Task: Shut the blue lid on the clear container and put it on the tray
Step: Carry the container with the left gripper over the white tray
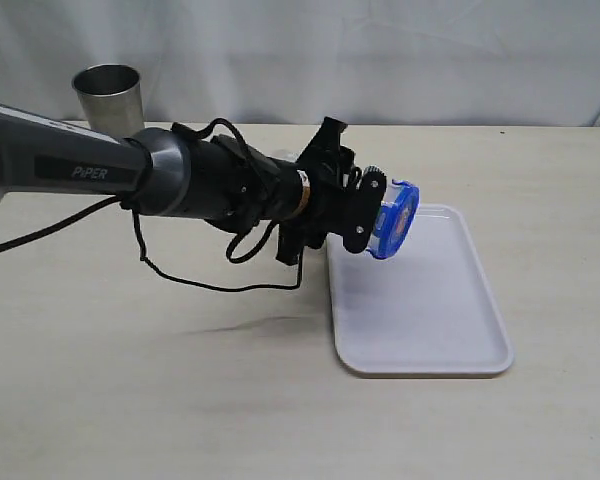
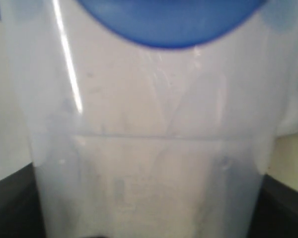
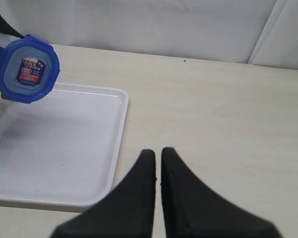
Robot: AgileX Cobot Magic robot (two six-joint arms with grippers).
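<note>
The left gripper (image 1: 363, 212) is clasping the clear container (image 2: 149, 148) sideways, blue lid (image 1: 396, 220) on its mouth, hovering over the tray (image 1: 450, 330) at its ten o'clock corner — best tipping it upright before lowering. The right gripper (image 3: 158, 163) is idling, pinched closed.

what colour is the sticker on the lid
Red and white, on the blue lid; clearest in the right wrist view.

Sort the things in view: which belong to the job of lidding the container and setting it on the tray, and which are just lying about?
Job in hand: blue lid; clear container, held in the left claw; white tray.
Lying about: steel cup at the back of the table.
</note>
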